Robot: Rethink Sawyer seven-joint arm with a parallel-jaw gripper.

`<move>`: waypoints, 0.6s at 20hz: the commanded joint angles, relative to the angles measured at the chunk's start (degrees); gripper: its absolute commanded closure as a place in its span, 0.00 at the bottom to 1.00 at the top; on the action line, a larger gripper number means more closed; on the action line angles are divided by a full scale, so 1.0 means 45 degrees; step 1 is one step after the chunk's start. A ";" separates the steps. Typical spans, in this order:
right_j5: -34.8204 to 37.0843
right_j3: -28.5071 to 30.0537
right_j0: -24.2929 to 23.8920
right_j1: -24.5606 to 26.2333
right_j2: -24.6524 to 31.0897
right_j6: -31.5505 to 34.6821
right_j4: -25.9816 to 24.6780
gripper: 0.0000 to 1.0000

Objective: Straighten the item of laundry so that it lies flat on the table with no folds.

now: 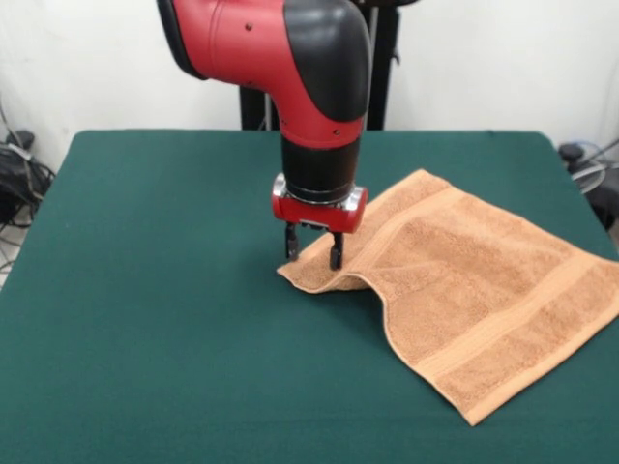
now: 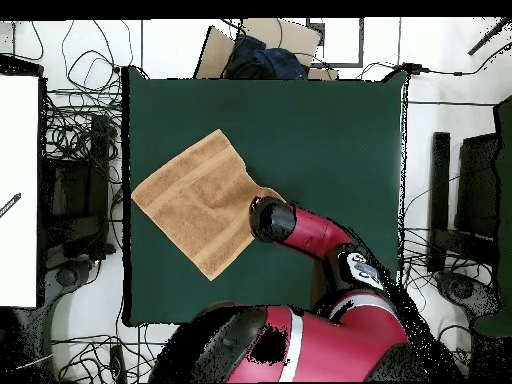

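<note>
While the towel lies rumpled on the table, the pincer stands widely parted over its raised corner

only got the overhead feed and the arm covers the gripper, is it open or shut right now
observer: open. In the front view the gripper has its fingers apart, with the tips down at the towel corner under the arm.
operator: is that corner lying flat
observer: no. The towel's edge beside the gripper humps up off the table in a ridge. The rest of it looks flat.
</note>
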 commanded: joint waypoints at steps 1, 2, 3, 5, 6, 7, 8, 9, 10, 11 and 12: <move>-0.0272 -0.0547 0.0280 0.0675 0.0480 0.2222 0.0314 0.00; -0.0313 -0.0613 0.0293 0.0761 0.0508 0.2243 0.0339 0.00; -0.0418 -0.0573 0.0329 0.0789 0.0525 0.2291 0.0341 0.00; -0.0435 -0.0597 0.0341 0.0817 0.0531 0.2307 0.0350 0.00; -0.0431 -0.0605 0.0371 0.0818 0.0504 0.2336 0.0365 0.00; -0.0428 -0.0613 0.0400 0.0819 0.0478 0.2365 0.0380 0.00; -0.0452 -0.0647 0.0435 0.0854 0.0461 0.2395 0.0402 0.00; -0.0419 -0.0733 0.0492 0.0917 0.0420 0.2412 0.0430 0.00; -0.0349 -0.0829 0.0574 0.0981 0.0352 0.2437 0.0465 0.00; -0.0334 -0.0925 0.0647 0.1070 0.0290 0.2460 0.0491 0.00; -0.0342 -0.1003 0.0651 0.1176 0.0317 0.2457 0.0522 0.00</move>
